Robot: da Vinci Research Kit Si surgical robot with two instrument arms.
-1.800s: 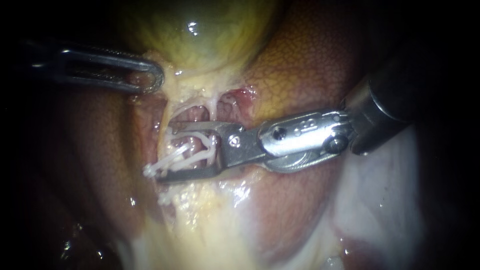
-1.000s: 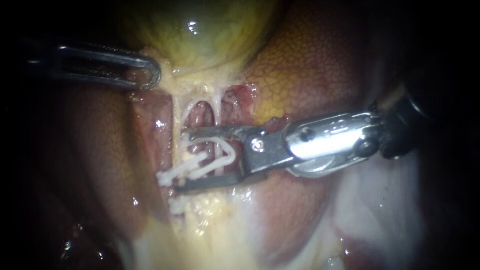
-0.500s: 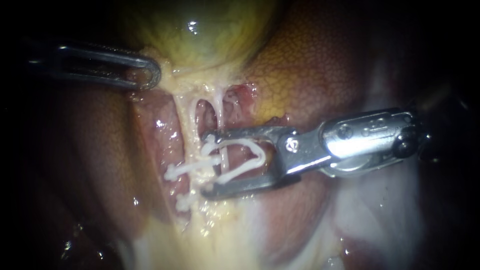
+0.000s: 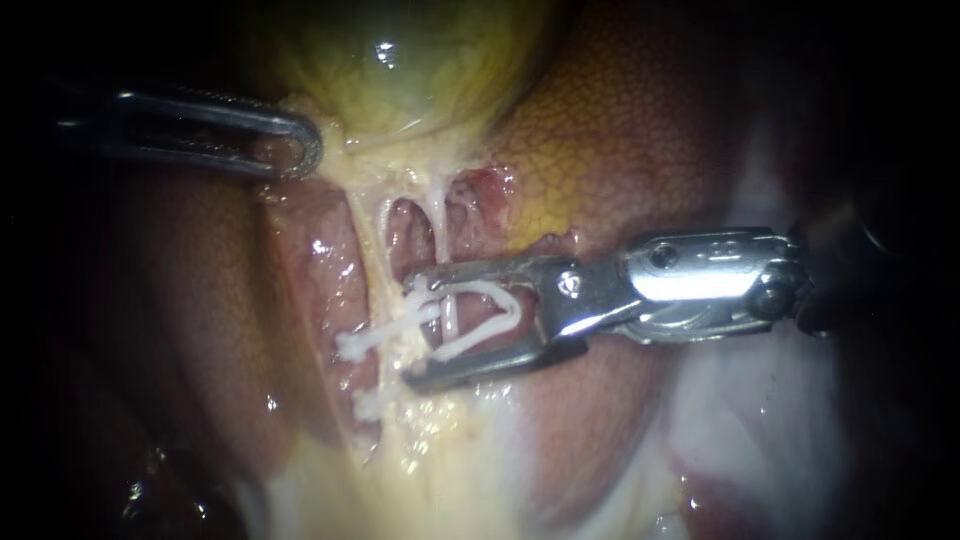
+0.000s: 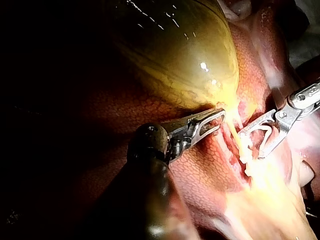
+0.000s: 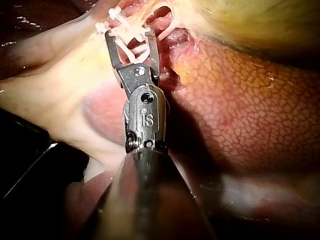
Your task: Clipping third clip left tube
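Two instruments show: the left instrument (image 4: 300,150) and right instrument (image 4: 408,327). Three white clips: an upper closed clip (image 4: 360,340), a lower closed clip (image 4: 365,404), one open clip (image 4: 500,298). Two tubes, left tube (image 4: 368,240) and right tube (image 4: 437,210). One gallbladder (image 4: 400,60), one liver (image 4: 620,130).

Bright centre, dark edges.
In the endoscope view, light from the camera side falls on the middle. Wet glints dot the gallbladder (image 4: 385,55), glare runs along the right instrument (image 4: 408,326), and the white clip (image 4: 500,293) in its jaws shines. The left instrument (image 4: 300,150) lies half in shadow, and in its wrist view the liver (image 5: 150,107) beside its shaft fades to black.
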